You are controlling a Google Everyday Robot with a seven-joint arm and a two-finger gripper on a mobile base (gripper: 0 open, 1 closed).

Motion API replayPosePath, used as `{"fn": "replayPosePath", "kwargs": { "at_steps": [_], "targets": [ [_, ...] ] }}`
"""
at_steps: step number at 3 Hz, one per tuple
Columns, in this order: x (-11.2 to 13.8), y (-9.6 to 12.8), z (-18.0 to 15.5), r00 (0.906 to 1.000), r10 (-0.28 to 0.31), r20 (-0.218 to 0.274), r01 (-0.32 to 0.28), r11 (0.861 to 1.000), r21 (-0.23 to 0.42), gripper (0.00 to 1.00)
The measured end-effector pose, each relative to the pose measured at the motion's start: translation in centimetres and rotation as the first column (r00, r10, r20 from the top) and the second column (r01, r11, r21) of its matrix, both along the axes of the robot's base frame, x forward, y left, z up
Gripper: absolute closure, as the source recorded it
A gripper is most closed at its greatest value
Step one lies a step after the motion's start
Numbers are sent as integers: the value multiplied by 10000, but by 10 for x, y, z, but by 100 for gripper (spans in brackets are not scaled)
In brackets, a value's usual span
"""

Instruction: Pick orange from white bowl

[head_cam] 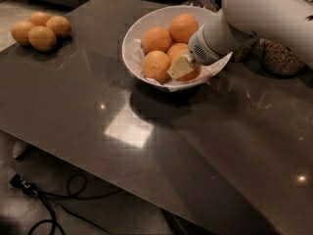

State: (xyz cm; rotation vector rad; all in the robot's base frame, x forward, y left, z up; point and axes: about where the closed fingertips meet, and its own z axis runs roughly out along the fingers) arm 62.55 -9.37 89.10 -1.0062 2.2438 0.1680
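Observation:
The white bowl [134, 33] with crumpled paper lining stands at the back middle of the dark table. It holds several oranges. One orange [156, 65] lies at the front left and two more [156, 38] [184, 27] lie behind it. My gripper [182, 67] reaches down from the right into the bowl's front right part. It sits against a partly hidden orange [193, 75] and beside the front left one. I see no stem dot on any orange.
Four loose oranges [41, 31] lie at the table's far left corner. Woven and glass containers [279, 58] stand behind the arm at the right. The table's front edge [98, 155] runs diagonally, with cables [44, 204] on the floor below.

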Motion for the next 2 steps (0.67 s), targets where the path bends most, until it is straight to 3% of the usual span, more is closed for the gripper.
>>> {"fn": "replayPosePath", "kwargs": {
  "at_steps": [2],
  "targets": [
    [-8, -31, 85, 9891, 703, 1295, -935, 9787, 1828, 100]
  ]
}}
